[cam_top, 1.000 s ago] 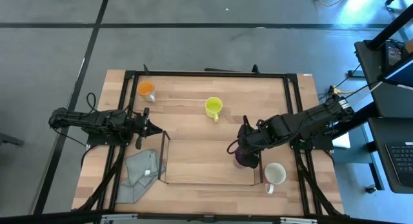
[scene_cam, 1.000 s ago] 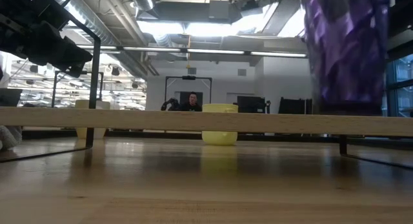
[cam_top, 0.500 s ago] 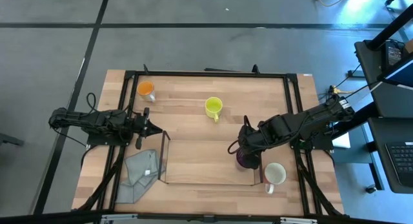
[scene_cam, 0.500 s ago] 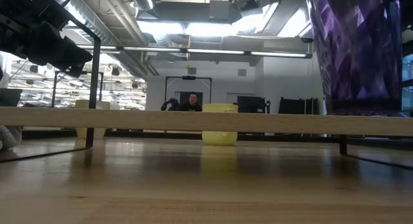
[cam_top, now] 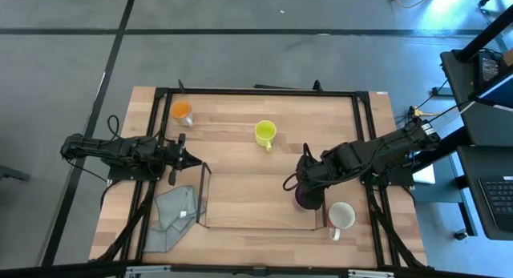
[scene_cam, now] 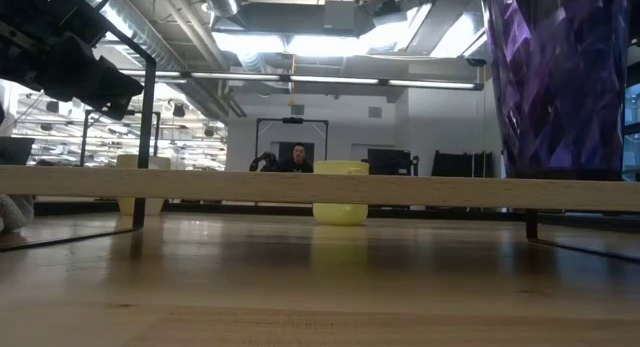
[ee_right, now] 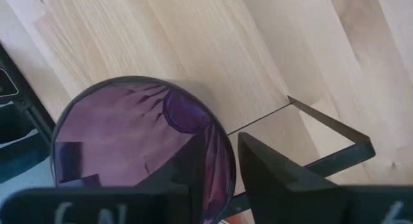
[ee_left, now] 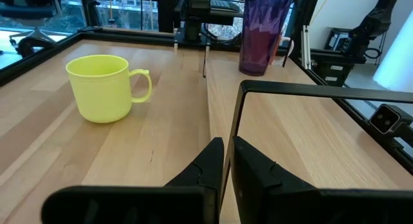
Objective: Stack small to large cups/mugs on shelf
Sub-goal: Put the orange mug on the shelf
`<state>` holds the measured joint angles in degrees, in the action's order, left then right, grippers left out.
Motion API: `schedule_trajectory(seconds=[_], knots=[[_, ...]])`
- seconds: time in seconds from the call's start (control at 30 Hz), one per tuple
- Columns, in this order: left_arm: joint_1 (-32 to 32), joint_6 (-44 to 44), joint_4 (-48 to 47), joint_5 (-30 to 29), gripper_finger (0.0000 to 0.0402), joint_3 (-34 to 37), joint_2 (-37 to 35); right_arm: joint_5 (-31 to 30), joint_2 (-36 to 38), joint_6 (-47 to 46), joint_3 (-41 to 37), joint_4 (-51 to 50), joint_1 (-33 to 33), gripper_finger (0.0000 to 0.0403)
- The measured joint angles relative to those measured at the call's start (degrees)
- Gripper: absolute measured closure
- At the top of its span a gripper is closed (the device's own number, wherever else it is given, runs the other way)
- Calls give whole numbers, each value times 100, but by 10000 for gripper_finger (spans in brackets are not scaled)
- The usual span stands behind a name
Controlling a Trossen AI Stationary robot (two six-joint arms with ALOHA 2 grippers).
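The purple tumbler (cam_top: 304, 198) (scene_cam: 555, 87) stands upright on its base at the right end of the clear shelf (cam_top: 256, 227). My right gripper (ee_right: 222, 172) points down over it, open, one finger inside the tumbler's mouth and one outside the rim (ee_right: 227, 153). The yellow mug (cam_top: 264, 134) (ee_left: 106, 87) and the orange cup (cam_top: 182, 111) stand on the table beyond the shelf. Right of the shelf is the white mug (cam_top: 341, 216). My left gripper (ee_left: 227, 159) waits shut at the shelf's left end.
A grey cloth (cam_top: 175, 218) lies crumpled at the near left, beside the shelf's left wall (ee_left: 240, 121). A dark frame (cam_top: 256, 92) runs round the tabletop. Bare wood lies between the yellow mug and the shelf. A person sits far off in the room (scene_cam: 297, 157).
In the low view the purple tumbler has shifted a little toward the table's right edge and gone from blurred to sharp and still, standing upright. Both arms have kept their places.
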<state>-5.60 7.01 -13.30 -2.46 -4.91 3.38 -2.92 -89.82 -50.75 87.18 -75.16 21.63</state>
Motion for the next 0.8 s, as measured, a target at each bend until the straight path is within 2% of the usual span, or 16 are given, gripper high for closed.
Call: schedule_trajectory(seconds=[0.27, 0.5, 0.57, 0.67, 0.8], knots=[[0, 0, 0, 0, 376, 0, -1, -216, 140, -19, 80, -123, 0, 296], [-1, 0, 0, 0, 376, 0, 0, -399, 228, -182, 901, -1106, -2, 293], [-1, 0, 0, 0, 376, 0, 0, -268, 229, -346, 1066, -1467, 34, 293], [1, 0, 0, 0, 376, 0, -2, -53, 290, -642, 1110, -1462, 220, 293], [1, 0, 2, 0, 376, 0, 0, -10, 436, -1656, 1056, -1475, 675, 293]])
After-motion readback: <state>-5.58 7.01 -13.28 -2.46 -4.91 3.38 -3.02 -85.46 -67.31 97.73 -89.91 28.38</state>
